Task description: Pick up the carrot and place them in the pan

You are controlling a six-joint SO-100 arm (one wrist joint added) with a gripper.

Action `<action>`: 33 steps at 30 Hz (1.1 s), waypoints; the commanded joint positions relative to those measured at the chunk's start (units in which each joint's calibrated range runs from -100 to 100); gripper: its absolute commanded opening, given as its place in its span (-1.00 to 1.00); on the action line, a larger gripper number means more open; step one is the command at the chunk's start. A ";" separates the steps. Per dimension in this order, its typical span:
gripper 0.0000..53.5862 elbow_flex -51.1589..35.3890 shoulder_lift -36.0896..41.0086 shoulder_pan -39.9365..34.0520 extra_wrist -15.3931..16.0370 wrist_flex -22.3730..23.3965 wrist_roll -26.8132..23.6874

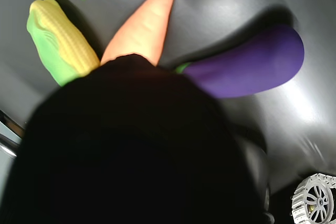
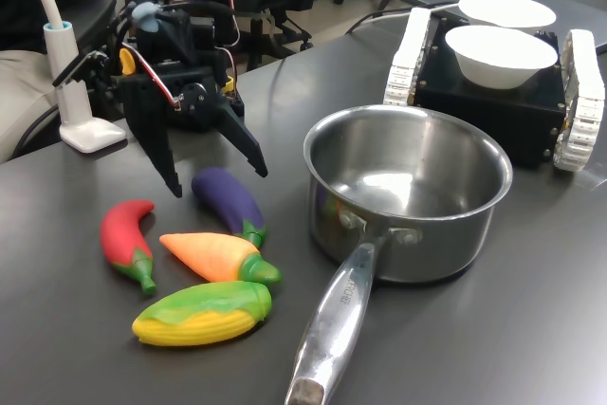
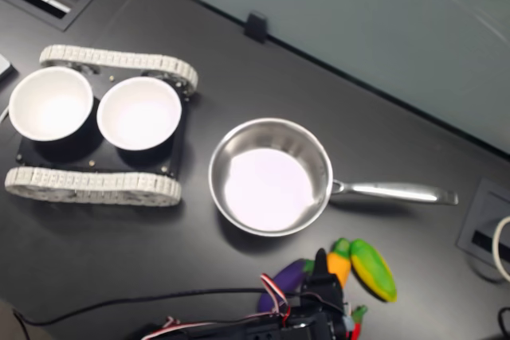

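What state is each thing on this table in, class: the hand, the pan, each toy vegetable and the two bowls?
hand: open, empty, above the table
pan: upright, empty
carrot: lying on the table, ungrasped
eggplant: lying under the hand
corn: lying flat
chili: lying flat
bowls: upright, empty, on the tracked vehicle

Orange carrot point(image 2: 211, 255) with green stem, lying flat on the table, beside empty upright steel pan point(image 2: 406, 193).
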State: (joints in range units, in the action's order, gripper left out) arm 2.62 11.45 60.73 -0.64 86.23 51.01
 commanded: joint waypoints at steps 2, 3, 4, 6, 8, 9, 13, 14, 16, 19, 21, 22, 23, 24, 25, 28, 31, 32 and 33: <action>0.54 -7.12 -1.03 2.81 0.73 -2.52 5.86; 0.55 -7.30 -1.62 3.04 0.73 -2.52 6.64; 0.58 -7.85 -2.38 3.04 0.64 -2.61 7.13; 0.62 -8.49 -3.48 3.15 0.56 -2.61 8.40; 0.62 -9.03 -4.57 3.49 0.56 -2.86 9.52; 0.64 -9.48 -5.33 3.61 0.39 -3.03 10.26; 0.66 -12.39 -8.54 4.18 0.05 -3.12 12.16; 0.67 -13.48 -9.47 4.18 -0.11 -3.12 12.65; 0.67 -15.57 -11.32 4.30 -0.20 -3.12 13.19; 0.67 -18.12 -13.85 4.53 -0.28 -3.03 13.92; 0.65 -19.03 -14.95 4.98 -0.20 -3.12 14.80; 0.64 -19.39 -15.54 5.10 -0.20 -3.12 15.14; 0.64 -19.48 -15.88 5.10 -0.20 -3.37 15.48; 0.64 -19.48 -16.30 5.10 -0.20 -3.54 15.73; 0.64 -19.48 -16.55 4.98 -0.20 -3.54 16.02; 0.64 -19.48 -17.31 4.64 -0.20 -3.54 16.70; 0.65 -20.12 -18.24 4.41 -0.20 -3.54 17.39; 0.65 -20.30 -18.58 4.41 -0.20 -3.54 17.63; 0.64 -20.75 -19.00 4.41 -0.20 -3.54 17.78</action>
State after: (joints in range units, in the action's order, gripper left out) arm -11.95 -8.00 65.13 -0.64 84.96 67.77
